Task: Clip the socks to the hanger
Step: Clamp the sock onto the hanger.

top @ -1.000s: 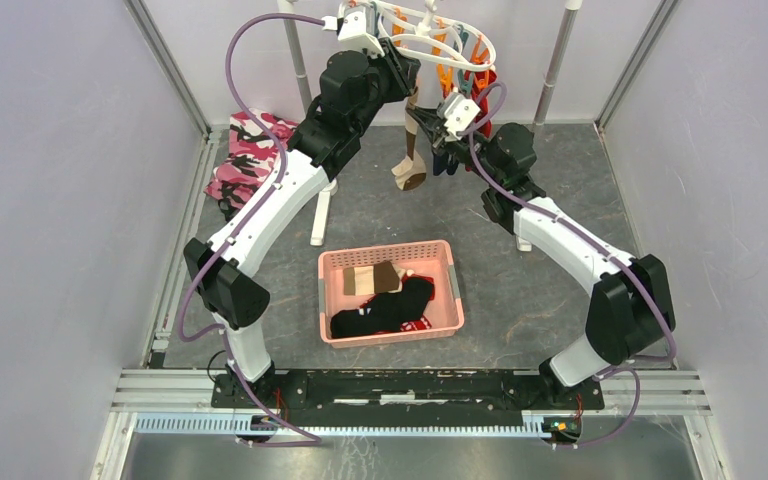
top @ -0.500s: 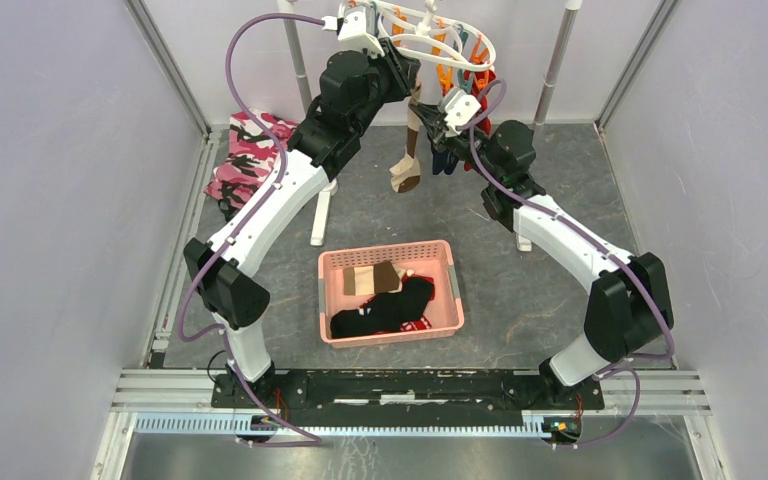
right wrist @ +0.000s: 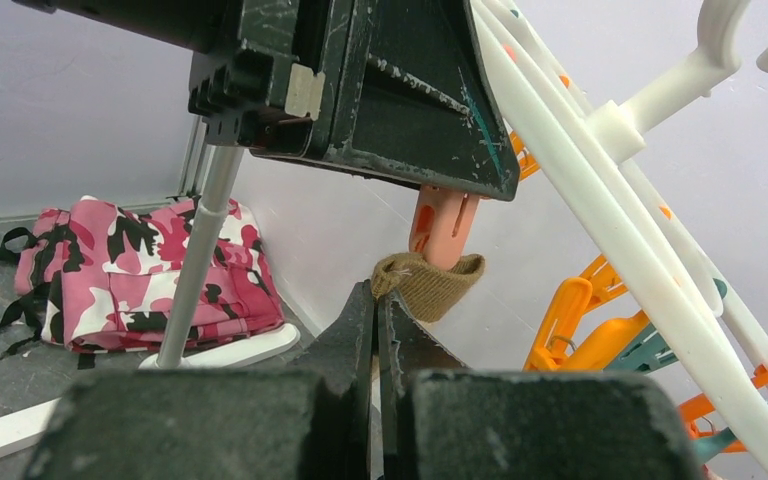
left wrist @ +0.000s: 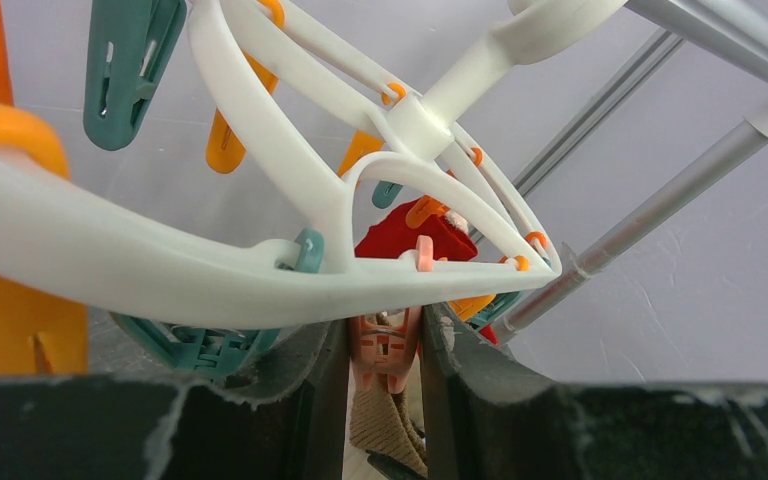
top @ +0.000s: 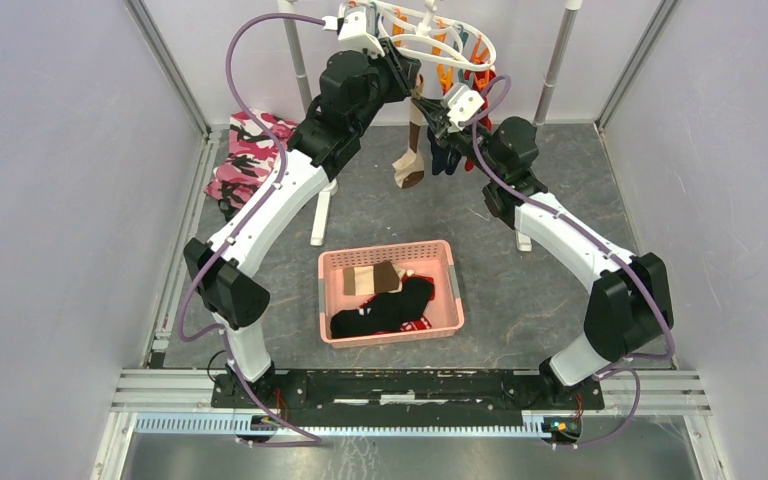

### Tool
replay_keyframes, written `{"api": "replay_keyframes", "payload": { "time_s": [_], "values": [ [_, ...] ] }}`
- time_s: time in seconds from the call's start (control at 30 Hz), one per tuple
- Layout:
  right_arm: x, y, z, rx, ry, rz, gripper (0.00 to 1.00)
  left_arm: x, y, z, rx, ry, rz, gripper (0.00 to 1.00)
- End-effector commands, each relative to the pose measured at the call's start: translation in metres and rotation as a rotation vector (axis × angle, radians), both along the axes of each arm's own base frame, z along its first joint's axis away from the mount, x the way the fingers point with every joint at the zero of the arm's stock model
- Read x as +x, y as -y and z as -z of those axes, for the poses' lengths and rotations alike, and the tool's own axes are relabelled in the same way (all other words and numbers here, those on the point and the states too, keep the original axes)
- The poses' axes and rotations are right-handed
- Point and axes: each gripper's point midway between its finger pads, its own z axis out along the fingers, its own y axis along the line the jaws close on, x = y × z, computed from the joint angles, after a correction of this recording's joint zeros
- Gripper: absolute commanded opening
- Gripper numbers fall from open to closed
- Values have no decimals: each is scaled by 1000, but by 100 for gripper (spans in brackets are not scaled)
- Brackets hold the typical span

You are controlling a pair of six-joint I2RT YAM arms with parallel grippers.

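The white hanger (top: 430, 35) hangs at the back with orange and teal clips. My left gripper (left wrist: 385, 335) is shut on a salmon-pink clip (left wrist: 387, 352) under the hanger's ring (left wrist: 260, 280). A tan sock (top: 408, 165) dangles below it. My right gripper (right wrist: 375, 295) is shut on that tan sock's cuff (right wrist: 430, 285), holding it up around the clip's lower end (right wrist: 440, 225). A red sock (left wrist: 400, 235) and a navy sock (top: 447, 160) hang from other clips. A black sock (top: 385, 310) and a tan-and-brown one (top: 370, 278) lie in the pink basket (top: 390, 252).
A pink camouflage cloth (top: 245, 155) lies folded at the back left by a grey rack pole (right wrist: 195, 270) and its white foot (top: 320, 215). A second pole (top: 558, 55) stands at the back right. Purple-grey walls close in both sides.
My right gripper has risen a little toward the hanger, lifting the tan sock's cuff up to the pink clip. The left gripper has stayed on the clip.
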Motion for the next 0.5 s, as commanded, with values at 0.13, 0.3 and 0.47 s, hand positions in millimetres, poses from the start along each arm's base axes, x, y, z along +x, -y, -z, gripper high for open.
{"api": "replay_keyframes", "payload": {
  "time_s": [0.13,0.3,0.47],
  "values": [
    [1,3,-29,42,57,11,0,-15,-9,-39,-70,58,13,9],
    [1,4,-36,50,68,15,0,-14,-9,-37,-68,55,13,9],
    [2,4,-39,51,74,15,0,-14,-8,-35,-66,50,15,9]
  ]
}}
